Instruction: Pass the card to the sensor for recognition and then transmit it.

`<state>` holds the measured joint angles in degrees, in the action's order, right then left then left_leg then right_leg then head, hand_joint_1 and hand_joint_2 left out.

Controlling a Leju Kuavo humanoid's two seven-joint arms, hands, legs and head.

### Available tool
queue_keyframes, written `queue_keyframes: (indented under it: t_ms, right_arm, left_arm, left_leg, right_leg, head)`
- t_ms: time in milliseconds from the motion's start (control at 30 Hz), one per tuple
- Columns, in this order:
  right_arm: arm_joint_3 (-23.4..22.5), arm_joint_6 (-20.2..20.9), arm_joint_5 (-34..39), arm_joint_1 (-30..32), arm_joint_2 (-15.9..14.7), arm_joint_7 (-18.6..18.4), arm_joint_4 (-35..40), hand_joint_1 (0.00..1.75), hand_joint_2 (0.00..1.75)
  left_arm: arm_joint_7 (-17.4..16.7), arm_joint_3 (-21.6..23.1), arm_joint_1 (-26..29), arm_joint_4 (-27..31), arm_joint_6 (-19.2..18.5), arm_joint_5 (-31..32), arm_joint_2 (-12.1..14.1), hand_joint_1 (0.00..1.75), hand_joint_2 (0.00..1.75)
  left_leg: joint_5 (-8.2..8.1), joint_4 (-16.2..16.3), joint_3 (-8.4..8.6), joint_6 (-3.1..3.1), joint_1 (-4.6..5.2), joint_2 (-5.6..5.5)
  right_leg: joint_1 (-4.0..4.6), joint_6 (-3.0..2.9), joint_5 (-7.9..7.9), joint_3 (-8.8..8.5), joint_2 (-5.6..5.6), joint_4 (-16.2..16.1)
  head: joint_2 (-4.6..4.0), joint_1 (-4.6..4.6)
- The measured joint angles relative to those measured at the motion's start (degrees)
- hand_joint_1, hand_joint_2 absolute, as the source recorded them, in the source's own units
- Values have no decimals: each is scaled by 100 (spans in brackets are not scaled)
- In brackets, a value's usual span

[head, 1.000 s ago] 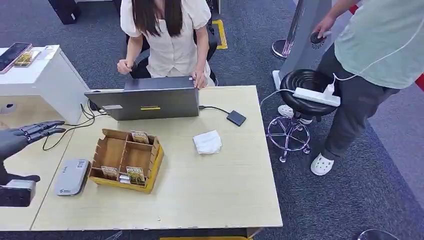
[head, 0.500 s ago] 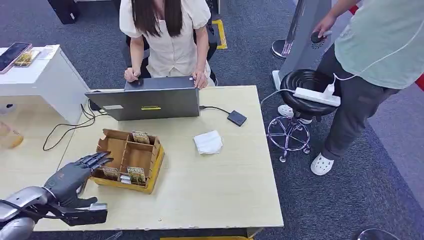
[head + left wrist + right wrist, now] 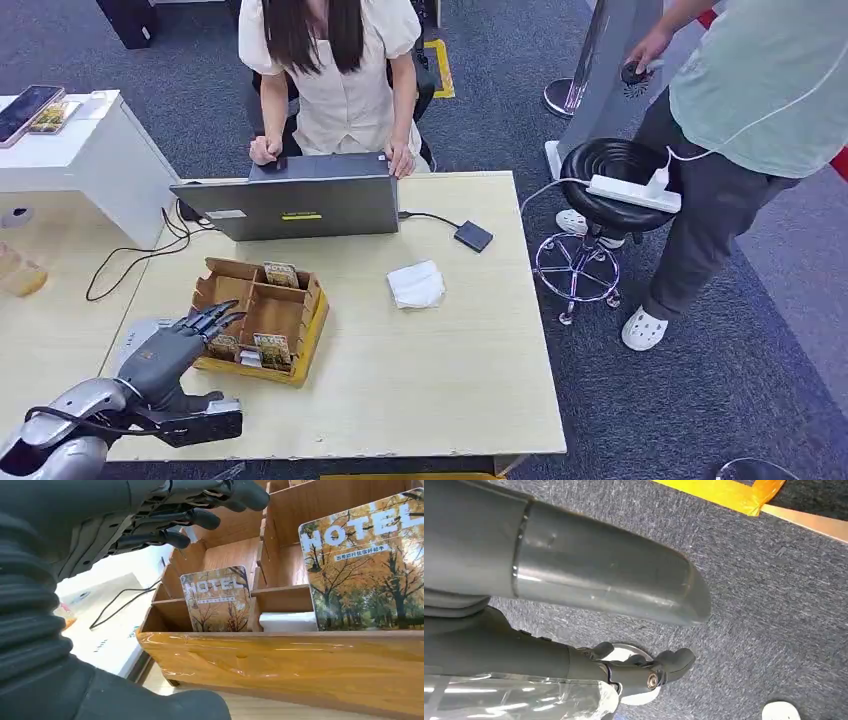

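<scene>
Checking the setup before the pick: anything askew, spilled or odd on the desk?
Mostly tidy. A crumpled white tissue lies loose mid-table, and the card box sits slightly turned relative to the table edge. The hotel cards stand upright in their slots. Left hand hovers open at the box.

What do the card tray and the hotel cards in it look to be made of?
Card tray: thin brown wood or fibreboard, matte, going by the slotted flat panels; its front is wrapped in glossy yellow tape that wrinkles and shines. Hotel cards: probably plastic, smooth and printed, standing stiffly upright.
</scene>
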<state>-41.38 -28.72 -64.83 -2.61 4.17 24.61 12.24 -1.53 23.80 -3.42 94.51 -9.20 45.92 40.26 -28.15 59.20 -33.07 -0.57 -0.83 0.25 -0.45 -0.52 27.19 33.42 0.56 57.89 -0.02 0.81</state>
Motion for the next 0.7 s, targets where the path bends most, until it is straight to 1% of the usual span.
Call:
queue_keyframes:
  t_ms: [267, 400, 700]
  right_arm:
    - [-24, 0, -13, 0, 0, 6, 2, 0, 0]
    - [-31, -2, -11, 4, 0, 11, 2, 0, 0]
    - [-74, -7, 7, 11, 0, 22, 2, 0, 0]
  left_arm:
    - [66, -129, 3, -55, 4, 55, -220, 0, 175]
    - [83, -190, 1, -52, 90, 52, -328, 0, 175]
    - [48, -267, -15, -39, 92, 72, -481, 0, 175]
  left_leg:
    - [0, 0, 0, 0, 1, 0]
    - [0, 0, 1, 0, 0, 0]
    - [0, 0, 1, 0, 0, 0]
  right_leg:
    - [0, 0, 0, 0, 0, 0]
    - [0, 0, 0, 0, 0, 0]
    - [0, 0, 0, 0, 0, 0]
  head:
    - [0, -2]
    - [0, -2]
    - [0, 0]
